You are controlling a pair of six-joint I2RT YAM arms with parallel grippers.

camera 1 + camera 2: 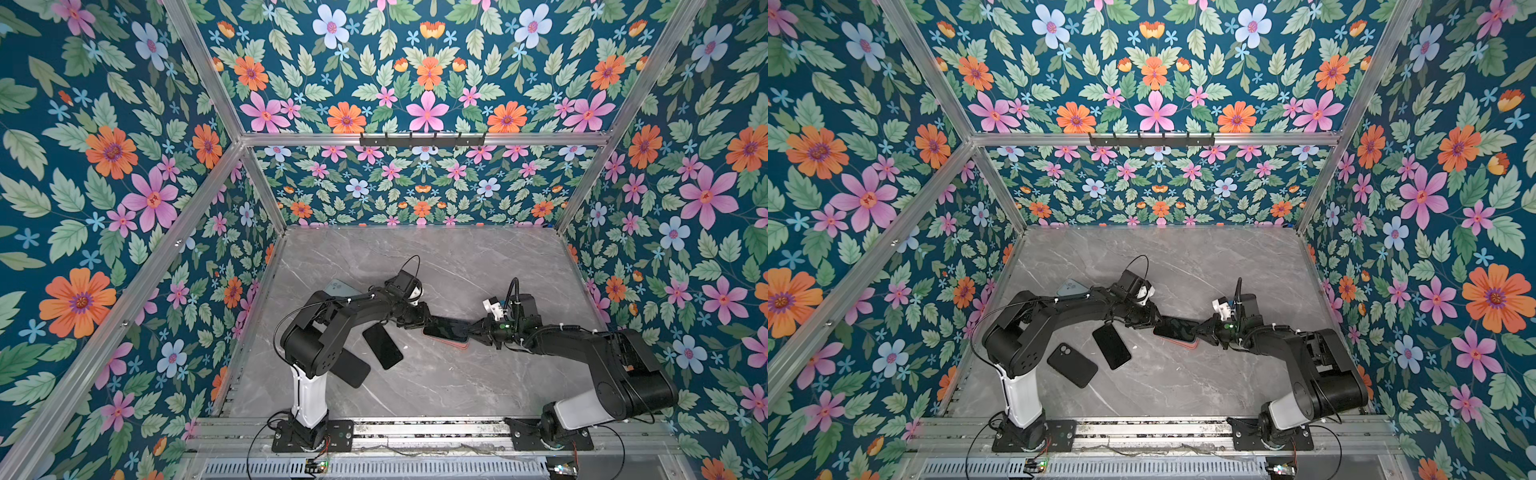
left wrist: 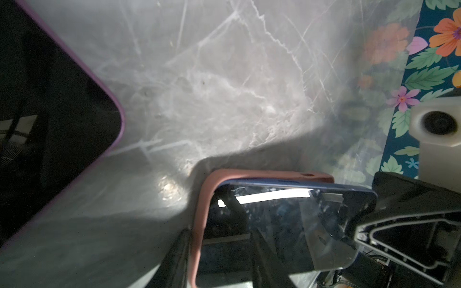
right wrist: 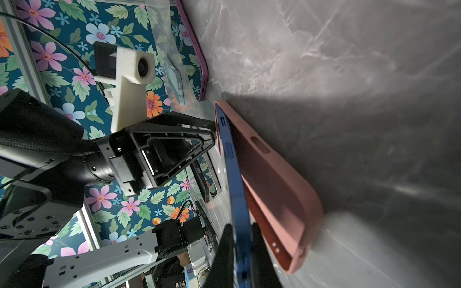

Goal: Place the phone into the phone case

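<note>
Blue phone (image 1: pixel 446 328) tilted over the pink case (image 1: pixel 453 344), mid-counter (image 1: pixel 457 257).

The right end effector (image 3: pixel 243 249) is clamped tight on 1 end of the phone, lifting it; the far end meets the flat-lying case. There the left end effector (image 3: pixel 209 132) sits part open at the case's rim; whether it grips, I cannot tell. Toward the left edge lie a purple-rimmed phone (image 1: pixel 1111 346) and a black case (image 1: pixel 1072 365). Open marble runs to the back edge.
</note>
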